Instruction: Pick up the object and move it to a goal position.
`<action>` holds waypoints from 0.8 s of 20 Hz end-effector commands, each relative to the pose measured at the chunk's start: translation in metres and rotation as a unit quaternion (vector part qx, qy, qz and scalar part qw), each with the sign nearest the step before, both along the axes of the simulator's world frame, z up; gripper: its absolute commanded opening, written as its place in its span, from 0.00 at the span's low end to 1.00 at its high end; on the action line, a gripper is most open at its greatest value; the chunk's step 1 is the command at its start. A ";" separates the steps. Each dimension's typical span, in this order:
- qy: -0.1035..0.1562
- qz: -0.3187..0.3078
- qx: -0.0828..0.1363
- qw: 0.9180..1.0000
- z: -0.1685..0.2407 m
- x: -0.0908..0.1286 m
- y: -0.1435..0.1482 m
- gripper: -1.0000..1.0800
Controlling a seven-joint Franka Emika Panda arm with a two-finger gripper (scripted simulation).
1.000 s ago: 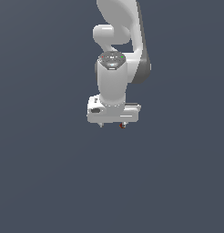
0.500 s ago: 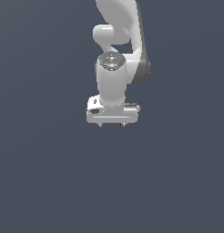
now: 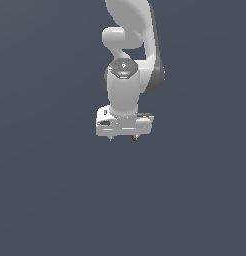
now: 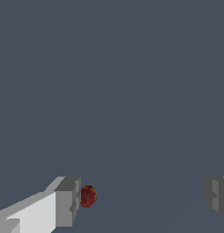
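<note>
The object [image 4: 88,196] is a small dark red lump lying right beside the inner face of one finger [image 4: 67,203]; I cannot tell whether they touch. The other finger [image 4: 217,197] stands far from it, so my gripper [image 4: 141,198] is open and the object sits at one side of the gap. In the exterior view the white arm points straight down. There the object [image 3: 134,138] shows as a red speck under the hand, on the exterior view's right. My gripper [image 3: 123,138] hangs low over the flat grey ground.
Plain dark grey ground [image 3: 55,200] fills both views around the arm. No other objects, containers or edges show.
</note>
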State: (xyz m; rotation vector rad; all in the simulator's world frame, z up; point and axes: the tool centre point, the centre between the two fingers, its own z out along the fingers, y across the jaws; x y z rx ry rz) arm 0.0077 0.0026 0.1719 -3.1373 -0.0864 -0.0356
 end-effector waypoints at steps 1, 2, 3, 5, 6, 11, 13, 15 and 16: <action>0.001 0.016 -0.001 1.000 -0.004 -0.002 0.002 0.96; 0.001 0.024 -0.002 1.000 -0.005 -0.004 0.002 0.96; 0.001 0.032 -0.002 0.999 -0.007 -0.005 0.003 0.96; 0.002 0.052 -0.003 0.999 -0.012 -0.008 0.005 0.96; 0.002 0.063 -0.004 0.998 -0.014 -0.010 0.006 0.96; 0.004 0.131 -0.007 0.991 -0.029 -0.021 0.013 0.96; 0.005 0.163 -0.009 0.987 -0.035 -0.026 0.016 0.96; 0.005 0.195 -0.010 0.981 -0.042 -0.032 0.019 0.96; 0.006 0.211 -0.010 0.977 -0.045 -0.035 0.021 0.96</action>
